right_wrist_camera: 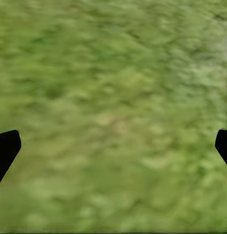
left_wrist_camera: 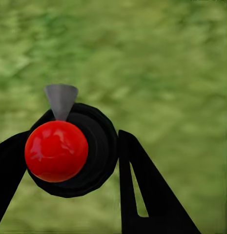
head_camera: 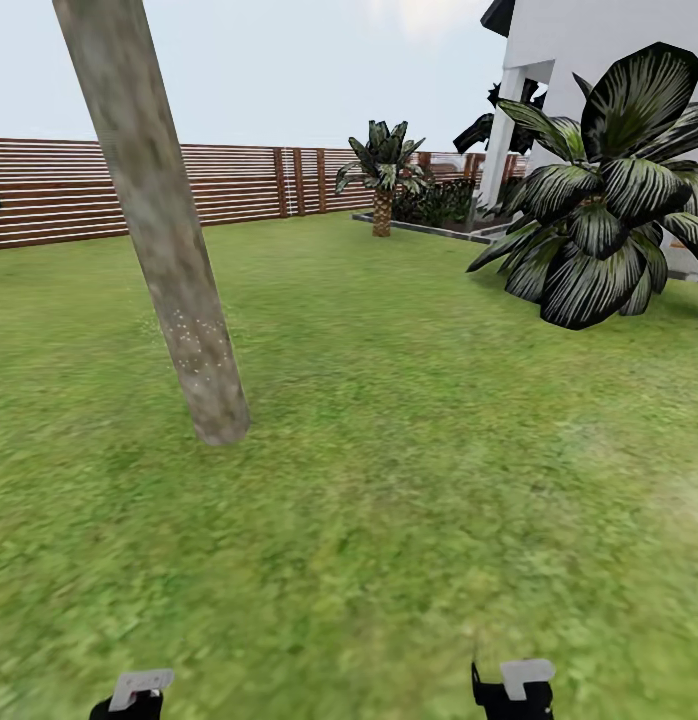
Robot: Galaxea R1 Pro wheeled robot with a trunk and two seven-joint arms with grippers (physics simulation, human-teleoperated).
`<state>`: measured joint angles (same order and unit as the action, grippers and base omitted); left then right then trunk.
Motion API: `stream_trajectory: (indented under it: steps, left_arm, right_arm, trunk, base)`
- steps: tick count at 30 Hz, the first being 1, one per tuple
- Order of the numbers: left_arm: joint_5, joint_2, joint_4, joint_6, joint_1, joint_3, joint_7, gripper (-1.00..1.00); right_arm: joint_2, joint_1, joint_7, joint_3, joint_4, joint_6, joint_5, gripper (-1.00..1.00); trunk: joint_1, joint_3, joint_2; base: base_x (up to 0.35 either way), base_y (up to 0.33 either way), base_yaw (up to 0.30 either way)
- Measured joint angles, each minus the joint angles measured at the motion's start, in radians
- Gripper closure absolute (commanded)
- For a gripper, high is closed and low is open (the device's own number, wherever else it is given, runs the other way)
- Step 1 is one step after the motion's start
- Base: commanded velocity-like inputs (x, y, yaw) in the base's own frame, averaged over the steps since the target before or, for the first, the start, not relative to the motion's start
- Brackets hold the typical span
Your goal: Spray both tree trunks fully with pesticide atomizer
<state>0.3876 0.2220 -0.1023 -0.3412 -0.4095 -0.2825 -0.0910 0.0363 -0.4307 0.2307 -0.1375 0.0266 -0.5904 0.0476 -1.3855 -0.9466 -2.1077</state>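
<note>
The pesticide atomizer (left_wrist_camera: 57, 151) shows end-on in the left wrist view: a round black body with a glossy red top and a grey nozzle (left_wrist_camera: 61, 100). My left gripper (left_wrist_camera: 74, 148) is shut on it, one black finger on each side, above the grass floor (left_wrist_camera: 167, 73). My right gripper (right_wrist_camera: 113, 146) is open over bare grass, with just its fingertips (right_wrist_camera: 6, 146) showing at the edges. In the head view one tree trunk (head_camera: 159, 220), thick and pale grey-tan, leans at the left. A patch of pale specks (head_camera: 194, 340) dots its lower part. Both wrists sit at the bottom edge of the head view, the left (head_camera: 139, 692) and the right (head_camera: 517, 688).
A big broad-leaved palm-like plant (head_camera: 599, 230) stands at the right in front of the white house (head_camera: 589, 60). A small palm (head_camera: 382, 175) grows by a stone border further back. The red-brown slat fence (head_camera: 139, 185) closes the lawn (head_camera: 409, 420) behind.
</note>
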Motion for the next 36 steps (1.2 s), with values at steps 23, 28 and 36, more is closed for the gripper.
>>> stream_trajectory:
  steps: [23, 28, 36]
  left_arm:
    - [0.069, -0.018, 0.000, -0.001, 0.003, 0.003, 0.000, 1.00]
    - [0.069, -0.018, 0.001, -0.003, 0.004, 0.003, 0.000, 1.00]
    - [0.095, -0.017, 0.049, -0.257, 0.047, 0.004, 0.006, 1.00]
  right_arm:
    - [-0.021, 0.003, 0.003, 0.003, 0.001, -0.001, -0.003, -1.00]
    - [-0.021, 0.003, 0.003, 0.004, 0.001, 0.000, -0.003, -1.00]
    - [-0.021, 0.004, 0.003, 0.004, 0.000, 0.000, -0.003, -1.00]
  trunk:
    - [-0.001, 0.006, 0.000]
    - [0.000, 0.011, 0.000]
    - [0.000, 0.021, 0.000]
  base:
    - [-0.242, -0.075, 0.129]
    - [-0.126, -0.053, 0.194]
    - [-0.005, -0.002, 0.178]
